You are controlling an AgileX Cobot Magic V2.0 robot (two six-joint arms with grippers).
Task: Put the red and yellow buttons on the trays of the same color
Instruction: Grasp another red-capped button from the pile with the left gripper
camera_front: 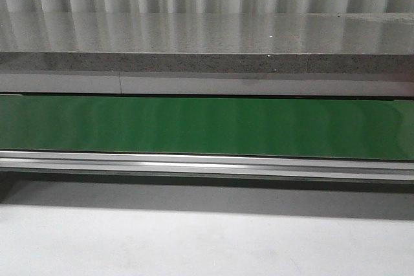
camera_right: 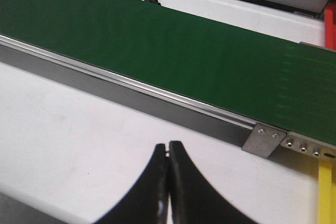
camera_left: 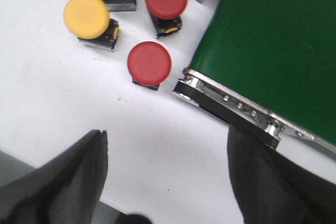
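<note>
Buttons [camera_left: 149, 63] stood ungrasped beside the belt's end [camera_left: 273, 40]; left gripper [camera_left: 168, 182] was spread, right gripper [camera_right: 168, 182] pressed together; a grasp seemed next.

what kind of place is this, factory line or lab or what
Likely a lab mock-up of a factory sorting line: a green conveyor belt in a metal frame, and industrial push buttons, red and yellow, standing on a white table.
</note>
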